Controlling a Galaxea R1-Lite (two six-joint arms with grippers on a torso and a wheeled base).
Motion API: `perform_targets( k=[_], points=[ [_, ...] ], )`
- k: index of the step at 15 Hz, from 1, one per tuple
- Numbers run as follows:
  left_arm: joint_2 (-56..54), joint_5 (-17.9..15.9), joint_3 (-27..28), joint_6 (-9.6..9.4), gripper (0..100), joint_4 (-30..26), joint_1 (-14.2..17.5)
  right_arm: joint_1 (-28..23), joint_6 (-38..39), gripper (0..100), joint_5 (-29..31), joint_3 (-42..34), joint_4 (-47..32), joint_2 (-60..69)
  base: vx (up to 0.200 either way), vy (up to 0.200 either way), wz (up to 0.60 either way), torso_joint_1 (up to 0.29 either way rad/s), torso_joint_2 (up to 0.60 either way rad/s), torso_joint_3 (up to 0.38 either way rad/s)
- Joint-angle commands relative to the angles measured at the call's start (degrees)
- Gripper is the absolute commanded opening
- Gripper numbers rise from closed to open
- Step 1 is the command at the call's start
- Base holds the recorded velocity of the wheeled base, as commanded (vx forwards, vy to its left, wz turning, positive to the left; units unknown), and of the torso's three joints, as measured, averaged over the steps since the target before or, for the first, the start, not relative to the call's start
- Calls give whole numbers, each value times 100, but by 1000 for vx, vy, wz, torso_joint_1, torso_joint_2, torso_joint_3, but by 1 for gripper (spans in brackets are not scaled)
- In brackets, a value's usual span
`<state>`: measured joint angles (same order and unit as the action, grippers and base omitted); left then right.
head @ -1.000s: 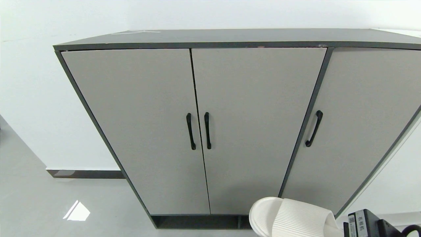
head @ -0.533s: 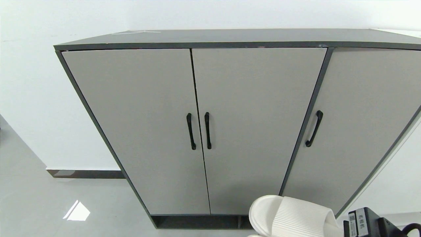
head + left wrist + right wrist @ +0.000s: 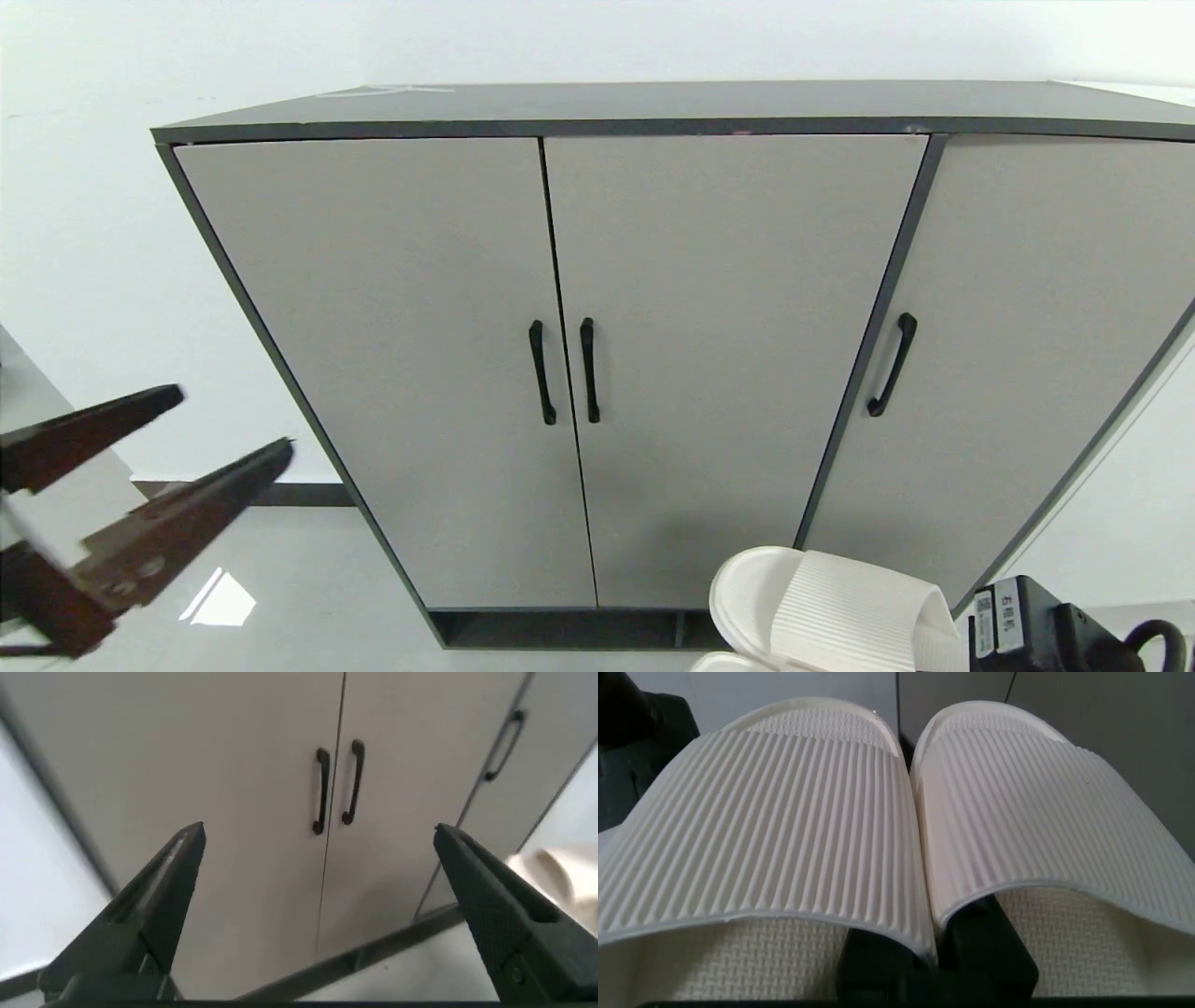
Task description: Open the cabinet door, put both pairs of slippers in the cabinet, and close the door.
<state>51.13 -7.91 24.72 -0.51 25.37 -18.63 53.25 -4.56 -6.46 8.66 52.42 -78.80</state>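
Ribbed cream slippers (image 3: pixel 785 821), flat-fronted grey cabinet (image 3: pixel 392 327)

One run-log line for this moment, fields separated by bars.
cabinet doors: all shut | left gripper: open, raised, clear of doors | right gripper: shut on white slippers

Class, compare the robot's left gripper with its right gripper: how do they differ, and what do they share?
The left gripper is open and empty; the right gripper is shut on a pair of white slippers. The left gripper hovers higher, off the cabinet's left side; the right gripper sits low toward its right. Both point at the cabinet, whose doors are shut.
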Motion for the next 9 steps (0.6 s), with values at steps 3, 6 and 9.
perform_targets(
  k=[3, 6, 9],
  points=[
    [1646, 1037, 507, 789, 100, 601, -2523, -7, -1, 0, -4, 5, 5, -57, 0, 0, 0, 0, 0, 0],
    [2648, 1028, 947, 1211, 100, 566, -2866, -16, -1, 0, -4, 13, 14, -48, 0, 0, 0, 0, 0, 0],
    [3246, 1011, 1325, 1440, 100, 566, -2804, -69, 8, 0, -4, 13, 14, -57, 0, 0, 0, 0, 0, 0]
  ],
)
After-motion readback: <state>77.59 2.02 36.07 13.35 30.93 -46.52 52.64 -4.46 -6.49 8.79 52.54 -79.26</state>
